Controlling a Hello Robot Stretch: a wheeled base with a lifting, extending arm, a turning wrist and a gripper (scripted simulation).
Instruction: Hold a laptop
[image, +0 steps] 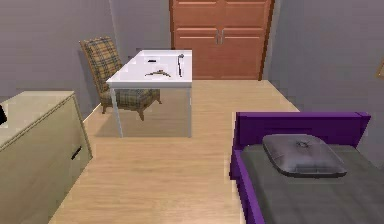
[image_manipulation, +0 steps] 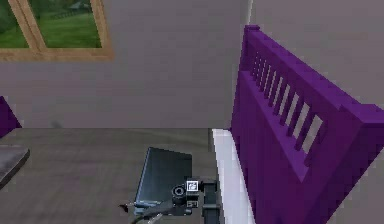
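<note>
The laptop (image_manipulation: 165, 172) lies flat as a dark closed slab on the grey bed (image_manipulation: 80, 165), at about 6 o'clock in the arm side view, with the purple headboard (image_manipulation: 290, 110) rising at 3 o'clock and a window (image_manipulation: 60, 25) at 10 o'clock. The gripper (image_manipulation: 152, 208) sits at the laptop's near edge, toward 6 o'clock from it, its 2 thin fingers reaching toward 8 o'clock. Because the laptop rests on the bed right at the gripper's far end, I cannot tell whether the gripper holds anything, nor whether it touches the slab or only hangs near it. By my reading, the approach is done: the robot stands beside the bed and the arm is out at the target. What seems left is the hold itself, with the laptop lifted clear of the bed. In the forward view, a white tabletop (image: 135, 72) at 11 o'clock carries 3 small dark things I cannot identify.
</note>
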